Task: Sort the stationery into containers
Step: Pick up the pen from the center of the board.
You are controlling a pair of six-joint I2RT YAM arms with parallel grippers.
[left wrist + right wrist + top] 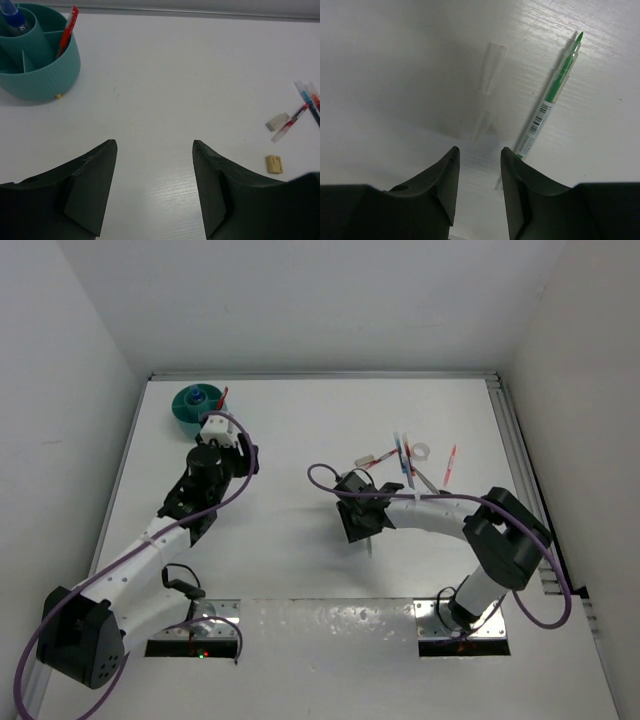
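The teal tub (196, 405) stands at the far left and holds a red pen (67, 30) and a blue-capped bottle (12, 15); it also shows in the left wrist view (40, 65). My left gripper (155, 145) is open and empty over bare table, just near-right of the tub in the top view (232, 440). My right gripper (479, 150) is open and empty, low over the table mid-right (358, 530). A green pen (555, 95) lies just right of its right finger. A clear cap-like piece (492, 72) lies ahead of it. More pens (402, 455), a tape roll (421, 451) and scissors (425, 480) lie far right.
A tan eraser (274, 164), a pale block (277, 121) and a red pen (292, 120) lie on the table to the left gripper's right. A separate red pen (449, 465) lies just right of the tape roll. White walls enclose the table on three sides.
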